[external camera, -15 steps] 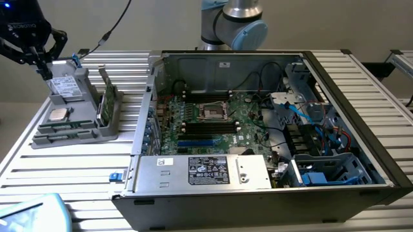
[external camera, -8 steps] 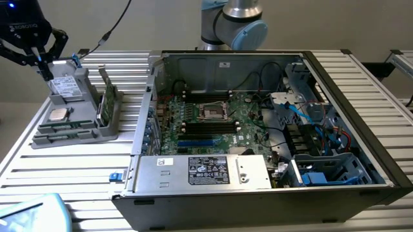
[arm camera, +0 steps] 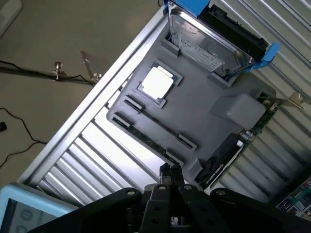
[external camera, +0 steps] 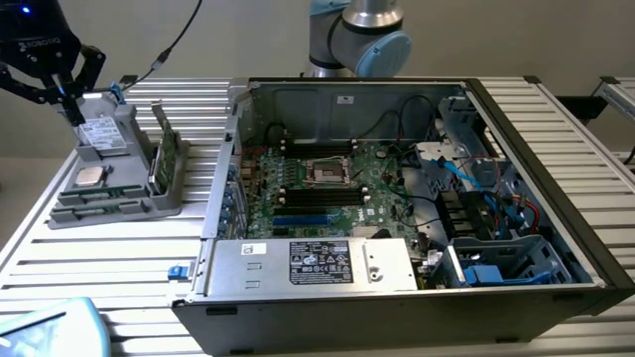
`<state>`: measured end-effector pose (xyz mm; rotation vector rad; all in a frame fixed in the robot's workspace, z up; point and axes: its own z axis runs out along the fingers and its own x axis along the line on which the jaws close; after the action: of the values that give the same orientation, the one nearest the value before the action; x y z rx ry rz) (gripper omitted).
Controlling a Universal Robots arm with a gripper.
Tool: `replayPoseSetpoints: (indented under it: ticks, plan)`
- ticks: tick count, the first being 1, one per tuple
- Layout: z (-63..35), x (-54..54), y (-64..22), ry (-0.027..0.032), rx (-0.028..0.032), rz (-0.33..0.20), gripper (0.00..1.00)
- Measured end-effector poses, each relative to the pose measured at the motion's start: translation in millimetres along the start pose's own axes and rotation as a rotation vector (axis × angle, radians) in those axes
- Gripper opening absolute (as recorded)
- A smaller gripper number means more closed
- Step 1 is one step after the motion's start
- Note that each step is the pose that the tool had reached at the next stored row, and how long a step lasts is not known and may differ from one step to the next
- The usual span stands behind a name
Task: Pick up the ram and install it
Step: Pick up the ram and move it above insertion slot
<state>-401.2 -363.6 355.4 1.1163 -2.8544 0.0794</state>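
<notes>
The exterior view takes in the whole bench: a slatted metal table [external camera: 109, 253], an open computer case [external camera: 555, 223] with its motherboard [external camera: 337, 186] facing up, and a grey tray [external camera: 129, 207] close beside the case toward the exterior view's left. The gripper [external camera: 71, 111] hangs high above the near part of that tray, by the ram.

The wrist view looks down on the tray [arm camera: 204, 97] from close above and shows the gripper [arm camera: 170, 171] with its two dark fingertips [arm camera: 165, 171] pressed together, nothing between them. It also shows bare floor with a loose cable [arm camera: 19, 131] beyond the table's edge.

The ram [external camera: 100, 195] sits in a long groove on the near part of the tray, apart from the claw. In the exterior view its long axis runs across from left to right, parallel to the tray's near edge. In the wrist view the ram [arm camera: 158, 125] appears as a thin dark strip along the tray edge closest to the fingertips.

A square silver chip [external camera: 91, 175] [arm camera: 156, 82] lies between the ram and the hard drive [arm camera: 209, 46]. A green card [external camera: 163, 152] [arm camera: 250, 131] stands on edge along the tray's side nearest the case
</notes>
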Motion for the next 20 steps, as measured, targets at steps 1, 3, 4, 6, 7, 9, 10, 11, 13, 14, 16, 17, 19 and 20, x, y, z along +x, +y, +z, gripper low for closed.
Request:
replayPoseSetpoints:
  ticks: [1,3,4,6,7,9,10,11,13,14,16,17,19,20]
  plan:
    - [0.4,0.0,0.0,-0.0010,0.0010,-0.019,0.11]
    - [1.0,-0.1,0.0,-0.0030,0.0028,-0.054,0.11]
    - [1.3,-0.1,0.0,-0.0043,0.0035,-0.074,0.11]
    - [2.1,-0.2,0.1,-0.0077,0.0043,-0.109,0.11]
    - [2.3,-0.2,0.1,-0.0096,0.0043,-0.127,0.11]
    - [2.8,-0.2,0.1,-0.0158,0.0020,-0.164,0.11]
    - [3.0,-0.3,0.1,-0.0209,-0.0011,-0.182,0.11]
    - [3.2,-0.3,0.1,-0.0277,-0.0054,-0.201,0.11]
    - [3.4,-0.3,0.1,-0.0425,-0.0155,-0.236,0.11]
    - [3.5,-0.3,0.1,-0.0504,-0.0211,-0.254,0.11]
    - [3.6,-0.3,0.1,-0.0663,-0.0323,-0.286,0.11]
    - [3.7,-0.3,0.1,-0.0739,-0.0378,-0.301,0.11]
    - [3.8,-0.3,0.1,-0.0891,-0.0496,-0.331,0.11]
    - [3.7,-0.3,0.1,-0.0962,-0.0558,-0.345,0.11]
